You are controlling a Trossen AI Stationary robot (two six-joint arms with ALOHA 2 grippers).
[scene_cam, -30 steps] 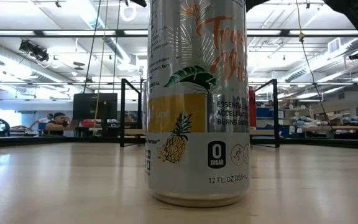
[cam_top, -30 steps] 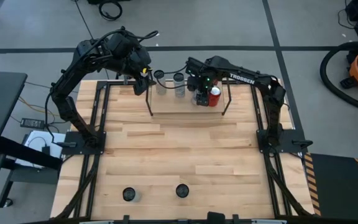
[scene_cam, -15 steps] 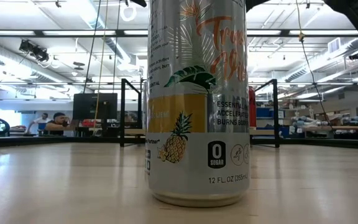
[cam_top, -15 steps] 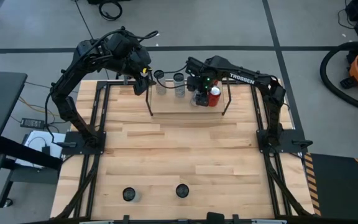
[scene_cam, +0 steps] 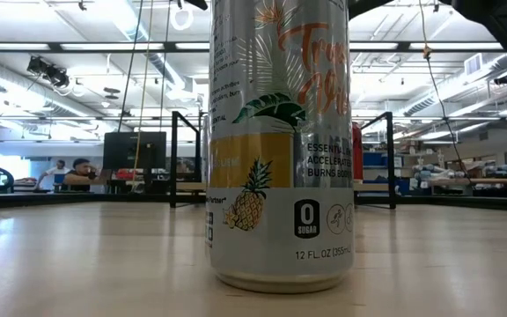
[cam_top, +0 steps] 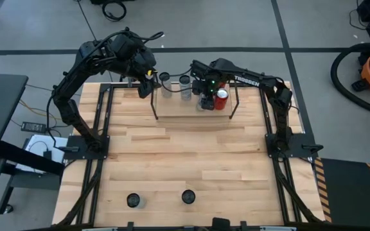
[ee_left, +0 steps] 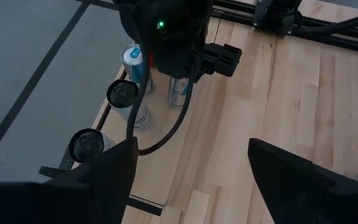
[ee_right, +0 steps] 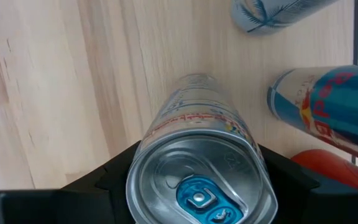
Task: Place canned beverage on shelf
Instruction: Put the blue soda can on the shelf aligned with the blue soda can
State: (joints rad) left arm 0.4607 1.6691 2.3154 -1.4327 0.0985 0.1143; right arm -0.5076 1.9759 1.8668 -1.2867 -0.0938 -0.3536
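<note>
The shelf [cam_top: 191, 110] stands at the table's far middle, with black end frames and a light wood board. My right gripper [cam_top: 204, 100] reaches down over its right half, shut on a silver can with a blue tab [ee_right: 197, 168]. A red can [cam_top: 221, 97] and a blue-and-silver can [ee_right: 328, 106] stand right beside it. Two more cans [cam_top: 164, 81] [cam_top: 185, 82] stand on the board's far left part. My left gripper [ee_left: 191, 186] hovers open and empty above the shelf's left end [cam_top: 148, 80]. My right gripper holds the silver can just below its top rim [ee_right: 143, 163], pinched between the two fingers [ee_right: 114, 180], one on each side. The fingers come from above, pointing down. The can stands upright, its lower end [ee_right: 194, 84] on the wood board.
Two more cans stand near the table's near edge [cam_top: 133, 200] [cam_top: 187, 196]; one of them, with a pineapple print [scene_cam: 280, 141], fills the low view. The shelf's black frames [scene_cam: 176, 158] show behind it. Bare wood table lies between shelf and near cans.
My right arm has come down a little above the shelf; the silver can stays upright between its fingers.
</note>
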